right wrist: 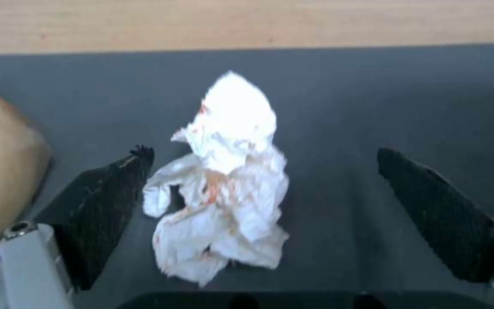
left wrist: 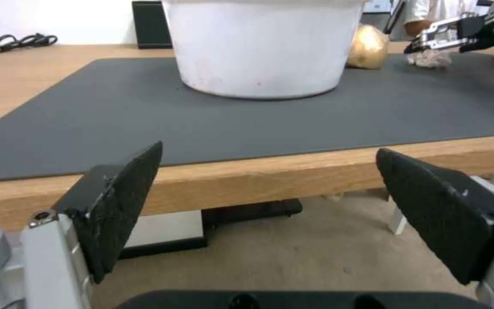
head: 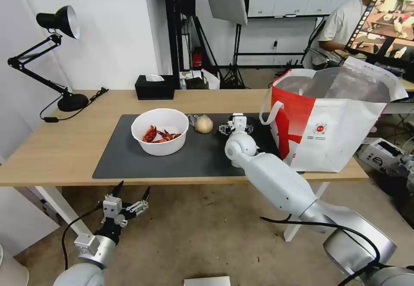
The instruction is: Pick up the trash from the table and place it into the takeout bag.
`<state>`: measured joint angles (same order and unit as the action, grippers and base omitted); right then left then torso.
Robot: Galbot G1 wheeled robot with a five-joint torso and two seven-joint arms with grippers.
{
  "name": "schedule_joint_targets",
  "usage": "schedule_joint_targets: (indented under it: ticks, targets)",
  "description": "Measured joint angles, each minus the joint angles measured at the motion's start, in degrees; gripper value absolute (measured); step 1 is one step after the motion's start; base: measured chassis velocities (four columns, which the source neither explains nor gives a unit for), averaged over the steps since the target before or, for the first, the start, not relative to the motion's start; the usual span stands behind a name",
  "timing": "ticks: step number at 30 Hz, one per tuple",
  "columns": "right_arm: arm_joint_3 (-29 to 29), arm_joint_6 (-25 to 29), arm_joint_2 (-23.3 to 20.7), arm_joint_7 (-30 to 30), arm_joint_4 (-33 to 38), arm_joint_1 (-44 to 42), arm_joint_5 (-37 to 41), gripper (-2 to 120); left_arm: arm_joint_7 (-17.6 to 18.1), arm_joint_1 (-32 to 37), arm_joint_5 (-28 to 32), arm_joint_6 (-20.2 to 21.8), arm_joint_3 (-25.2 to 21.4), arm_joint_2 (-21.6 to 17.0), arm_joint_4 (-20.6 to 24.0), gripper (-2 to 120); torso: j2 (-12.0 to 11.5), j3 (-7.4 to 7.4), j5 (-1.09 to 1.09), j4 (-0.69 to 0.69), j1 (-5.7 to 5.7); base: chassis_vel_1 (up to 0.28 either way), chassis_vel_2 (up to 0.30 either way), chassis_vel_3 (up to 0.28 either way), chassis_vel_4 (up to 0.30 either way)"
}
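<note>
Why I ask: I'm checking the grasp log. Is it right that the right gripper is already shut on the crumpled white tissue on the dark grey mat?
Not quite. The right gripper is open, not shut: in the right wrist view its black fingers stand apart on either side of the crumpled white tissue, which lies loose on the dark grey mat.

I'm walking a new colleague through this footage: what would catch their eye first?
Probably the big white and red takeout bag standing open at the right end of the table, foil lining showing. Next, the right claw, open over the dark mat with a crumpled tissue between its fingers, the wrapped beige ball beside it. The white bowl of red shells sits on the left part of the mat, while the left claw waits open below the table's near edge.
</note>
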<state>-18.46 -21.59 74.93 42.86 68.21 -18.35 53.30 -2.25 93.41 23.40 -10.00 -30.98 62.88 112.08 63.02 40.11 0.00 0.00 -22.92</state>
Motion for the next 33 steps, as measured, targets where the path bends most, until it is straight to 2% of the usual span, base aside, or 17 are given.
schedule_joint_targets:
  ticks: [5,12,13,16,17,20,22,25,26,29,30,32,33]
  targets:
    - [0.2,0.2,0.4,-0.2,-0.3,-0.3,-0.1,100,0.0,0.1,-0.1,0.0,0.4,0.2,-0.1,100,0.0,0.00,0.00,0.00,0.00,0.000,0.000,0.000,0.000]
    - [0.2,1.5,0.5,-1.5,-0.5,-0.3,-0.4,73,0.0,-0.1,-0.2,-0.1,0.9,0.2,-0.2,100,0.0,0.00,0.00,0.00,0.00,0.000,0.000,0.000,0.000]
    - [0.2,1.5,0.5,-1.5,-0.5,-0.3,-0.4,73,0.0,-0.1,-0.2,-0.1,0.9,0.2,-0.2,100,0.0,0.00,0.00,0.00,0.00,0.000,0.000,0.000,0.000]
    - [0.2,2.1,0.4,-2.3,-0.7,-0.4,-0.6,58,0.0,-0.3,-0.2,-0.1,1.3,0.1,-0.4,100,0.0,0.00,0.00,0.00,0.00,0.000,0.000,0.000,0.000]
    - [0.2,2.1,0.4,-2.3,-0.7,-0.4,-0.6,58,0.0,-0.3,-0.2,-0.1,1.3,0.1,-0.4,100,0.0,0.00,0.00,0.00,0.00,0.000,0.000,0.000,0.000]
    - [0.1,2.7,0.3,-3.2,-0.8,-0.4,-1.0,43,0.0,-0.6,-0.3,-0.1,1.8,0.1,-0.5,100,0.0,0.00,0.00,0.00,0.00,0.000,0.000,0.000,0.000]
    - [0.1,2.9,0.2,-3.4,-0.8,-0.4,-1.2,40,0.0,-0.7,-0.4,-0.1,1.9,0.2,-0.5,100,0.0,0.00,0.00,0.00,0.00,0.000,0.000,0.000,0.000]
    - [0.1,3.2,-0.1,-4.1,-0.7,-0.6,-1.5,25,0.0,-0.8,-0.6,0.0,2.3,0.2,-0.6,100,0.0,0.00,0.00,0.00,0.00,0.000,0.000,0.000,0.000]
    - [0.1,3.2,-0.1,-4.1,-0.7,-0.6,-1.5,25,0.0,-0.8,-0.6,0.0,2.3,0.2,-0.6,100,0.0,0.00,0.00,0.00,0.00,0.000,0.000,0.000,0.000]
    - [0.1,4.2,-0.4,-5.1,0.0,-1.2,-2.0,10,0.0,-1.0,-0.7,0.0,2.5,0.2,-0.7,100,0.0,0.00,0.00,0.00,0.00,0.000,0.000,0.000,0.000]
    - [0.1,4.2,-0.4,-5.1,0.0,-1.2,-2.0,10,0.0,-1.0,-0.7,0.0,2.5,0.2,-0.7,100,0.0,0.00,0.00,0.00,0.00,0.000,0.000,0.000,0.000]
    - [0.1,5.0,-0.7,-5.9,1.0,-1.7,-2.1,1,0.0,-1.0,-0.7,0.0,2.6,0.2,-0.7,100,0.0,0.00,0.00,0.00,0.00,0.000,0.000,0.000,0.000]
    - [0.1,5.3,-0.9,-6.1,1.5,-1.9,-2.2,0,0.0,-1.1,-0.7,0.0,2.6,0.1,-0.7,100,0.0,0.00,0.00,0.01,0.00,0.000,0.000,0.000,0.000]
